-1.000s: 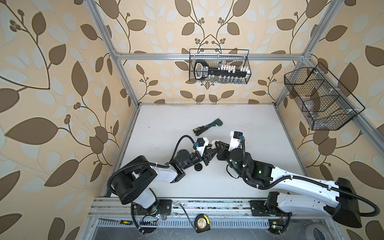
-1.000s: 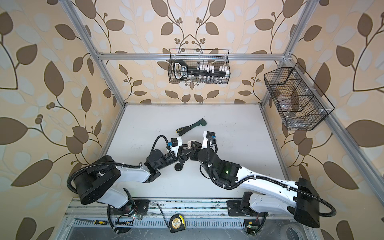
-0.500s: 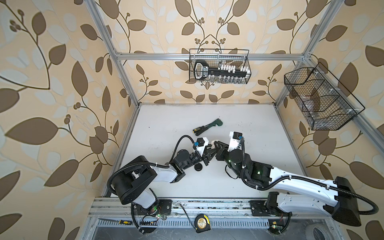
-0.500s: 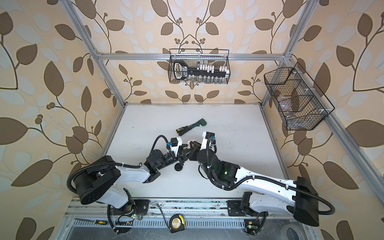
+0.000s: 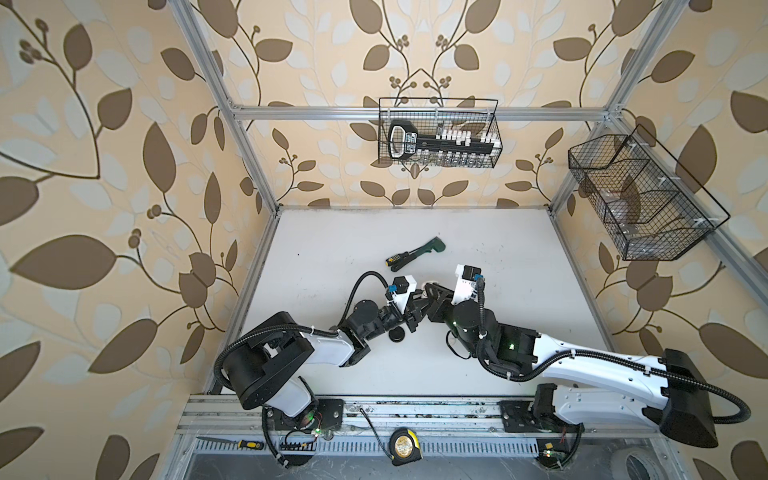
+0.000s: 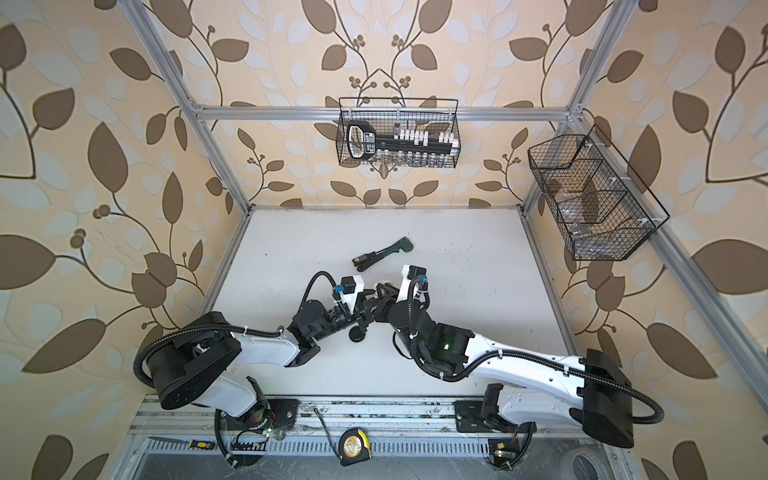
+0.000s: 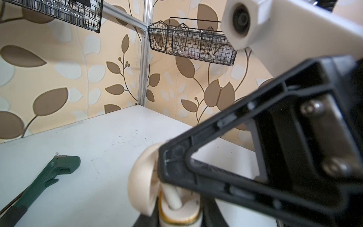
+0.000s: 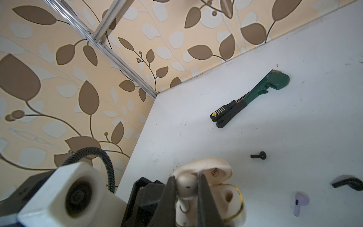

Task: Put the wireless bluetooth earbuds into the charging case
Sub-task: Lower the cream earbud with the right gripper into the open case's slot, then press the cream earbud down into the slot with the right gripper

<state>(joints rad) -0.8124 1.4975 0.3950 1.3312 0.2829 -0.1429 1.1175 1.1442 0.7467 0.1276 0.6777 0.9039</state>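
We see both arms meeting at the middle of the frame in both top views, over the white desk (image 5: 332, 249). The left pincer (image 5: 415, 307) is closed against the base of an open cream case (image 8: 227, 198), its dark fingers flanking the gold-rimmed base in the left wrist view. The case's lid (image 7: 141, 180) stands hinged up. The right pincer (image 8: 186, 181) is clamped on a cream earbud (image 8: 186, 185), the head pinched between its fingers (image 8: 170, 190) and the stem pointing down into the base. Whether it is fully seated we cannot tell. Beside it one socket (image 8: 228, 195) of the case is empty.

In the right wrist view a black earbud (image 8: 259, 155) and a lilac earbud (image 8: 300, 203) lie loose on the desk, apart from each other and from the case. A round black case (image 5: 397, 334) rests on the desk just below the pincers in both top views.

Above the pincers lie a green wrench (image 5: 424, 249) and a black-and-yellow screwdriver (image 5: 395, 261), side by side and touching.

At upper centre a wire basket (image 5: 438, 139) on the back wall holds a black-handled rack of small white and metal pieces. At upper right a second wire basket (image 5: 648, 199) has three compartments. What lies in them is too unclear to name.
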